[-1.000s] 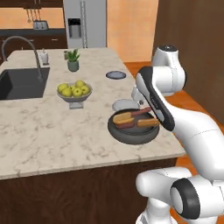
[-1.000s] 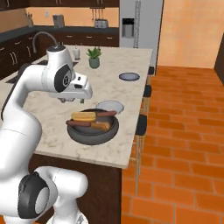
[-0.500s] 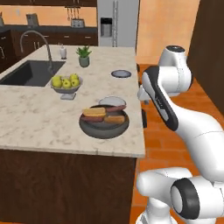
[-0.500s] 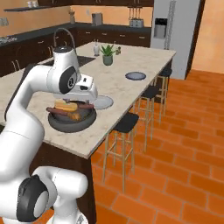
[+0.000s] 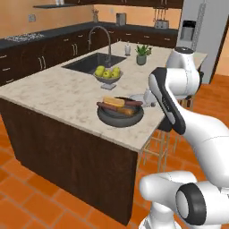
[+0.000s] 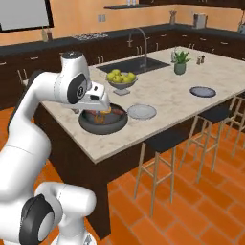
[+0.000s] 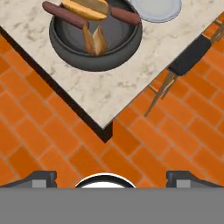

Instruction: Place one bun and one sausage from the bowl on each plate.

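Jaws of gripper [image 7: 112, 177] spread wide, empty, above floor beside counter [image 7: 131, 83] corner, buns [image 7: 94, 40] and sausages [image 7: 63, 15] in bowl [image 7: 74, 54].

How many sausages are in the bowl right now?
2. One sausage lies along one side of the bowl, beside a bun; the other sausage lies near the pale plate.

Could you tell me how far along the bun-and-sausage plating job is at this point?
Nothing is plated yet. Both buns and both sausages lie in the dark bowl. The pale plate beside it and the dark plate farther along the counter are bare. The gripper is open, holding nothing, over the floor. All four placements remain.
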